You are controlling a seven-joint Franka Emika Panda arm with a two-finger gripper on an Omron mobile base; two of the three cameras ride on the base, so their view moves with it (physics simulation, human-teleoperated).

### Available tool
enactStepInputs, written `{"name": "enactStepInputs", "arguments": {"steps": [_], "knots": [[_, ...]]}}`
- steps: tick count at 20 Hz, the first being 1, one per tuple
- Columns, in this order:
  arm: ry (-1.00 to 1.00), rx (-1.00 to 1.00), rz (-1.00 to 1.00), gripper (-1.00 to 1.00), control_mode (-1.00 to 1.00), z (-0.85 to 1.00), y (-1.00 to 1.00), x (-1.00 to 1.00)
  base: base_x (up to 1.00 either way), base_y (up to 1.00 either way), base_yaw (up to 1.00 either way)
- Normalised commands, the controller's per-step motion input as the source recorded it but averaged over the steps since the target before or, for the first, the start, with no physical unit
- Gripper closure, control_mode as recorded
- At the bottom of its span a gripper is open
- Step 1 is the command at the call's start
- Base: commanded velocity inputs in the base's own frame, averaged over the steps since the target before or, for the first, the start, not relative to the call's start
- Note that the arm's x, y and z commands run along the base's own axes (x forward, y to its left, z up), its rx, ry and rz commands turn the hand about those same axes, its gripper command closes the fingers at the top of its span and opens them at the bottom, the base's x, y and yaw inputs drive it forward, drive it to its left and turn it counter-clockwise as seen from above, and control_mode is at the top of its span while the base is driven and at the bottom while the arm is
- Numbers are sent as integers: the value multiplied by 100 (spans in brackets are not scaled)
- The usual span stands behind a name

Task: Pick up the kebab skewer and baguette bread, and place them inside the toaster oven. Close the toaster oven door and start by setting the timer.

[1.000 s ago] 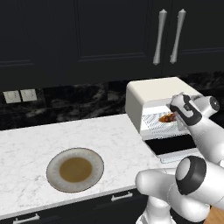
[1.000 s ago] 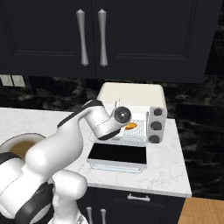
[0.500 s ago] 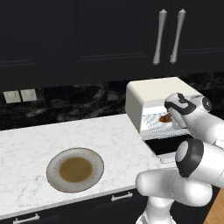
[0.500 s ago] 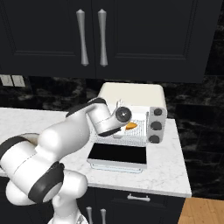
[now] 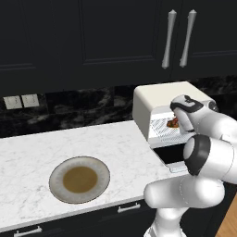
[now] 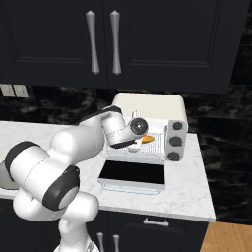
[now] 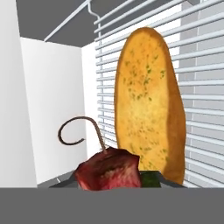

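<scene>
Skewer work: my end effector (image 6: pixel 139 139) is nearly closed on the kebab skewer (image 7: pixel 107 168), inside the toaster oven (image 5: pixel 159 104) at the desk's right end. It looks light, stiff and thin, so I pinch the chunks. The baguette bread (image 7: pixel 148 100) already lies on the rack, light and crusty.

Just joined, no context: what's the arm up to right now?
The arm has its gripper reaching into the open toaster oven, shut on the skewer, whose red chunk sits right at the fingertips. The baguette already lies on the wire rack inside. The oven door is folded down flat on the counter. The plate on the counter sits bare. Skewer not yet released; door and timer still to do.
</scene>
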Motion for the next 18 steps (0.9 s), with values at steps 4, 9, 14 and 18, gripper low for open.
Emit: {"name": "enactStepInputs", "arguments": {"steps": [4,9,14,18], "knots": [[0,0,0,100,-100,-15,0,22,0,0,0],[0,0,0,100,-100,-20,0,5,0,0,0],[0,0,0,-100,-100,0,0,0,0,0,0],[0,0,0,-100,-100,0,0,0,0,0,0]]}}
